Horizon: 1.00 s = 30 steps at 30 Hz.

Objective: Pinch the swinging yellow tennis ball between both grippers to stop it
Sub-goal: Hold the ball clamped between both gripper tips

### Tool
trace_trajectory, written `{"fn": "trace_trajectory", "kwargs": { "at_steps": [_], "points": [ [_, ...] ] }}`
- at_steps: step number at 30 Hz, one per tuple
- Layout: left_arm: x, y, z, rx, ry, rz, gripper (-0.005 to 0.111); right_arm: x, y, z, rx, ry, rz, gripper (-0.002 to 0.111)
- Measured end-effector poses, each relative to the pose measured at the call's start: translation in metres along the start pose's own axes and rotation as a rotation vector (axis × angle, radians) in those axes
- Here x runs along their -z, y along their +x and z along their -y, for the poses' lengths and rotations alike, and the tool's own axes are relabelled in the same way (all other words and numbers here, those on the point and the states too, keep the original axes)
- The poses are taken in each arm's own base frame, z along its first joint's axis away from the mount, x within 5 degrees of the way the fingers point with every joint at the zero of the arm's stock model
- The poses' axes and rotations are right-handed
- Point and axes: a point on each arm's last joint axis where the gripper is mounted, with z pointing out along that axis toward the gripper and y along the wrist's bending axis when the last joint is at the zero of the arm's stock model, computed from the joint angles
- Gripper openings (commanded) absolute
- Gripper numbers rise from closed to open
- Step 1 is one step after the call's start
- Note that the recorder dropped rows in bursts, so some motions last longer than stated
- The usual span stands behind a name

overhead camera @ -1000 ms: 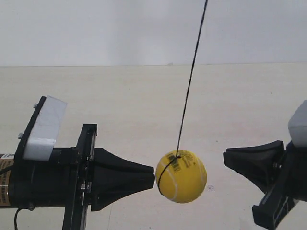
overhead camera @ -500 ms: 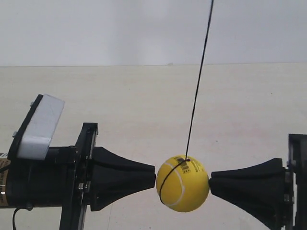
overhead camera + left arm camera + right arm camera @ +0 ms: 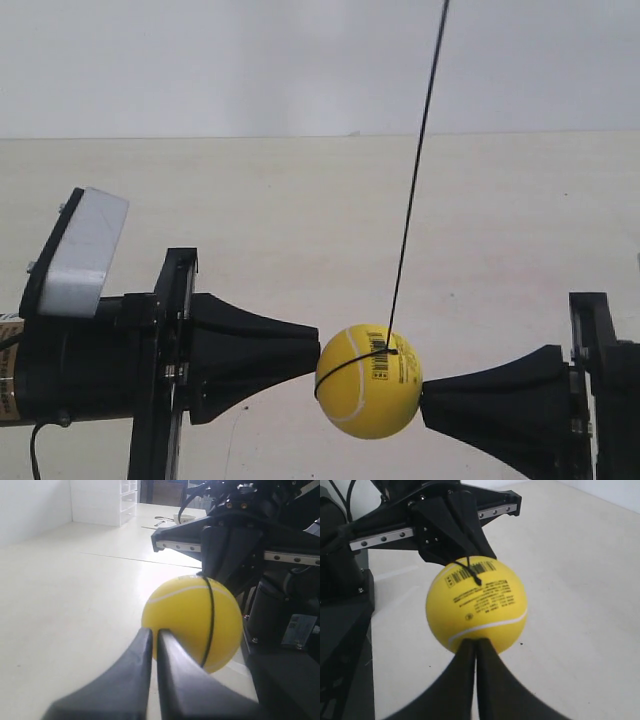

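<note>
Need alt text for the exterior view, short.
A yellow tennis ball hanging on a black string is pinched between two black cone-shaped pincers, the pincer at the exterior view's left and the pincer at the exterior view's right, tips touching its sides. A pale table lies behind.

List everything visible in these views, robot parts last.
tennis ball: one, yellow with a white seam and a printed label, hanging between the two cone tips
string: one, black, running down from the top of the exterior view and looped round the ball
table: one, cream, below everything
wall: one, white, behind the table
drawer unit: one, white, far background of the left wrist view
white-grey block: one, on the arm at the exterior view's left
left gripper: one, black, shut, tip against the ball
right gripper: one, black, shut, tip against the ball's opposite side
</note>
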Motion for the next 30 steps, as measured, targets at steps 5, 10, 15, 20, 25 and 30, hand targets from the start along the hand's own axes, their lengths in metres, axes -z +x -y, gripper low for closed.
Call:
{"fn": "trace_trajectory", "kwargs": {
  "at_steps": [5,10,15,20,25,30],
  "points": [
    [0.0000,0.0002,-0.0001,0.000,-0.001,-0.002,0.005,0.0000,-0.0003,-0.0005,0.000,-0.006,0.003,0.000],
    [0.0000,0.0005,0.0004,-0.003,0.005,-0.005,0.005,0.0000,-0.0003,-0.0005,0.002,-0.006,0.003,0.000],
    [0.0000,0.0009,0.0010,-0.006,0.011,-0.010,0.005,0.0000,-0.0003,-0.0005,0.006,-0.006,0.003,0.000],
    [-0.0006,0.0036,0.0009,-0.001,0.017,-0.023,0.005,0.0000,-0.0003,-0.0003,0.010,-0.004,0.003,0.000],
    [-0.0012,0.0067,0.0005,0.008,0.021,-0.036,0.005,0.0000,-0.0005,-0.0002,0.012,-0.003,0.005,0.000],
    [-0.0013,0.0069,0.0006,0.001,0.023,-0.037,0.005,0.0000,-0.0004,-0.0001,0.014,-0.001,0.004,0.000]
  ]
}}
